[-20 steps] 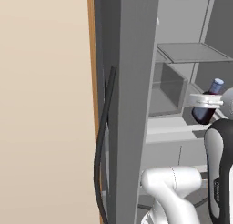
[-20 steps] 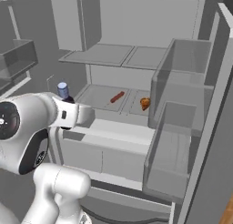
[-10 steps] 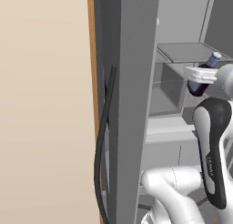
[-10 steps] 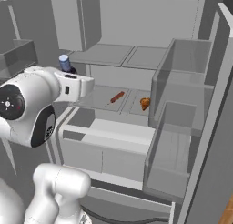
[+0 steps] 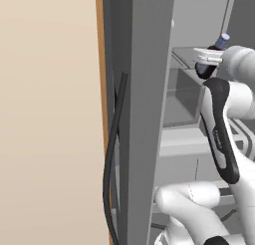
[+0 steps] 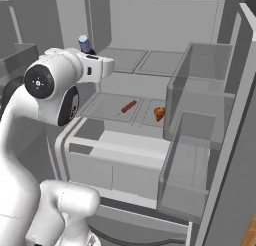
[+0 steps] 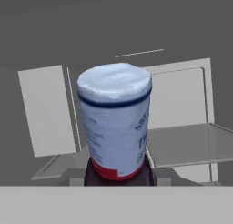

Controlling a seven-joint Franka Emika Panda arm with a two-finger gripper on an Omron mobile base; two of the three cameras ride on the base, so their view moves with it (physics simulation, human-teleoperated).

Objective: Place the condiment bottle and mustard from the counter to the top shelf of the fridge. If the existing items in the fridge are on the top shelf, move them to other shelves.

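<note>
My gripper (image 7: 117, 175) is shut on the condiment bottle (image 7: 114, 127), a dark bottle with a white label, a red band and a pale blue cap. In the left base view the condiment bottle (image 5: 217, 51) leans back in the gripper (image 5: 208, 57) at the height of the fridge's top shelf. In the right base view the blue cap of the bottle (image 6: 84, 42) pokes up behind my white wrist, at the left end of the top shelf (image 6: 142, 61). The mustard is out of view.
The fridge stands open. On the middle shelf (image 6: 102, 106) lie a red stick-shaped item (image 6: 128, 107) and a small orange item (image 6: 159, 113). Clear door bins (image 6: 200, 95) stand to the right. A closed drawer (image 6: 112, 155) sits below. The fridge's grey side wall (image 5: 142, 114) is close on the left.
The arm has lifted the bottle from the height of the middle shelf up to the top shelf and a little further in. The grip has not changed.
</note>
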